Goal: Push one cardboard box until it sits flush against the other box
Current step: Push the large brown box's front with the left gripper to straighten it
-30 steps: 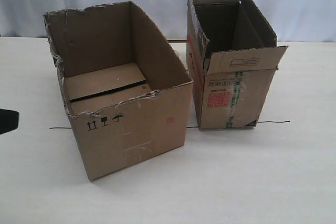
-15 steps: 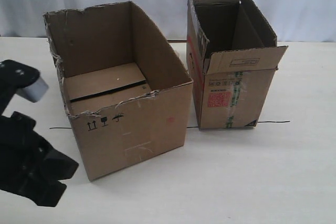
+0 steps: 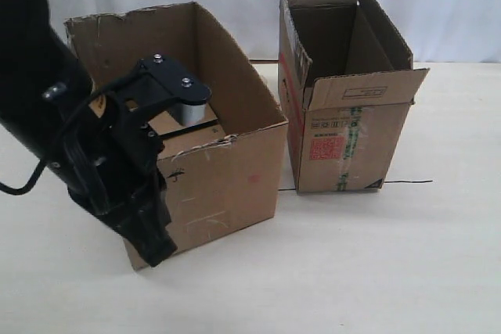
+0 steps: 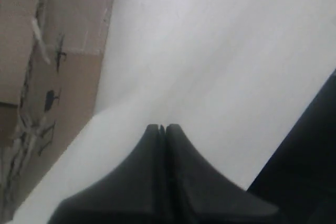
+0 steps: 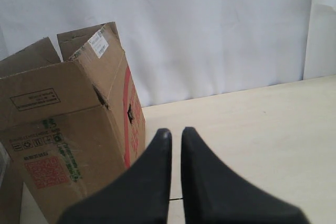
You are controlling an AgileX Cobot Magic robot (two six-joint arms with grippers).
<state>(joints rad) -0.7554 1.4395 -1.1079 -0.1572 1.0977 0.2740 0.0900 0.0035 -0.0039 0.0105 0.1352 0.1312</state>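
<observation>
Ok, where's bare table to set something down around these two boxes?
Free: the table in front of both boxes. Crowded: the left tool by the cardboard box, and the narrow gap between it and the other box.

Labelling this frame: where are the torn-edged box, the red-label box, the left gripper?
cardboard box [image 3: 227, 185]: exterior view, front wall.
red-label box [image 3: 377, 145]: exterior view, front wall.
left gripper [image 4: 161, 128]: left wrist view, fingertip seam.

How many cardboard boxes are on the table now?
2. In the exterior view the cardboard box with torn edges stands left, the taller other box right, a gap between them. None seems hidden.
</observation>
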